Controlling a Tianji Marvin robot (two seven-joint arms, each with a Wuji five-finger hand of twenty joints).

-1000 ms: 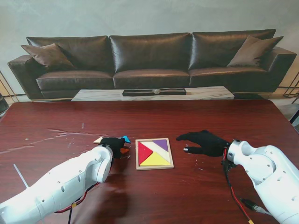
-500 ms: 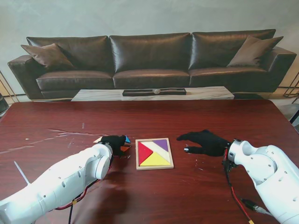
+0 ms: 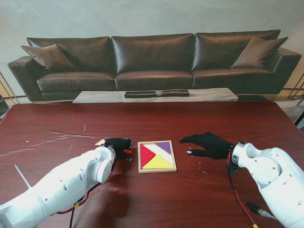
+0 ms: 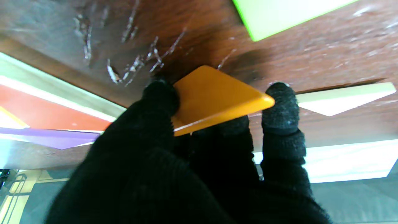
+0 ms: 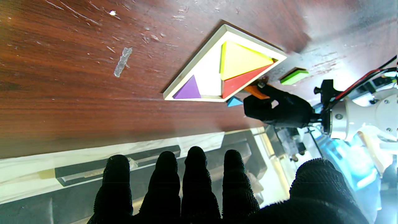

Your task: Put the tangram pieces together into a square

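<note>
Pinching the orange piece (image 4: 214,96) between its fingers (image 4: 281,105), the left hand (image 3: 118,145) hovers beside the tray (image 3: 156,170); right hand (image 3: 209,145) spread, released.

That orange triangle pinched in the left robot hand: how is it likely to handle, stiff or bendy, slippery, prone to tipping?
The orange triangle looks rigid: its edges stay straight in the left robot hand. Its glossy faces suggest it may slide against the knit fingertips. It is thin and flat, so it should lie stable on the table rather than roll.

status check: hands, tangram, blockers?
Left hand shut on orange triangle, beside tray. Right hand open, holding nothing. Tray holds red, yellow, purple pieces; gaps remain. No obstruction seen.
</note>
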